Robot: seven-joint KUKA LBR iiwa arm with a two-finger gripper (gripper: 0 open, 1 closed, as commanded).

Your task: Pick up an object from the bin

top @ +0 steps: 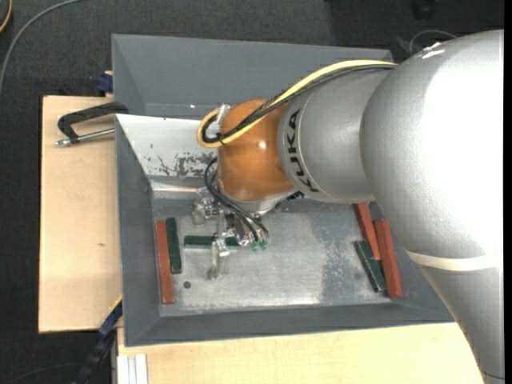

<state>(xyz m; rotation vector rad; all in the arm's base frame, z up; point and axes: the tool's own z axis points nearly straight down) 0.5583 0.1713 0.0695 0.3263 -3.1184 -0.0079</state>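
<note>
A short dark green flat strip (198, 241) is seen lying crosswise on the floor of the grey metal bin (280, 282), in its left half. The gripper (218, 254) is lowered close to the floor just beside the strip's right end. Whether the strip is touched cannot be told, and whether the gripper is open or closed cannot be made out either.

Further left, a long red-brown flat bar (164, 262) is laid along the foot of the left wall. A dark green flat bar (173, 246) is set just beside it on the inner side. A small dark speck (186, 286) is seen near the long bar's near end.

Well apart, against the right wall, two red-brown bars are placed side by side (366, 224) (390, 262), and a dark green slat (370, 269) is laid along their inner edge.

Above the gripper, the wrist is capped by an orange domed cover (248, 162) with a yellow cable (320, 77) running over it. The silver arm (416, 134) is extended in from the right.
</note>
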